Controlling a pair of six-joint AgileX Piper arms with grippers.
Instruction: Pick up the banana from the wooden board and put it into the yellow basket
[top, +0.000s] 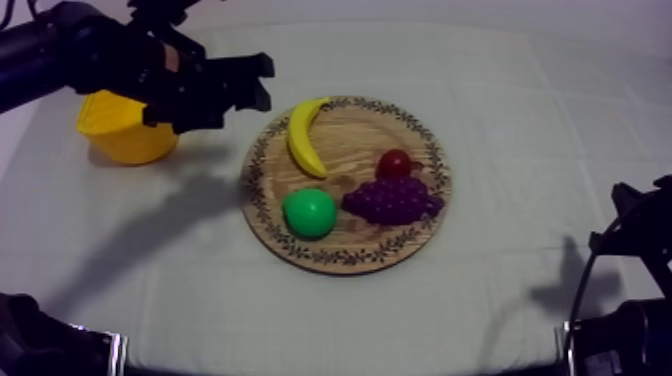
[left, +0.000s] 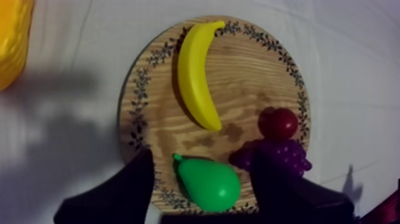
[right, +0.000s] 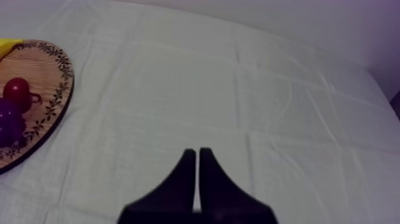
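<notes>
Your left gripper (top: 267, 83), fingers apart, hovers near the banana (top: 305, 136).
Straddle its middle before closing; right gripper (right: 197, 152) rests, fingers together.

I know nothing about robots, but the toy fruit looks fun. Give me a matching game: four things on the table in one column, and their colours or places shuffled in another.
Things:
1. banana
2. pear
3. bunch of grapes
4. basket

Descriptions:
A. purple, right next to the small red fruit
B. yellow, standing beside the wooden board, not on it
C. green, on the board
D. yellow, on the board

Pairs: 1-D, 2-C, 3-A, 4-B.
</notes>
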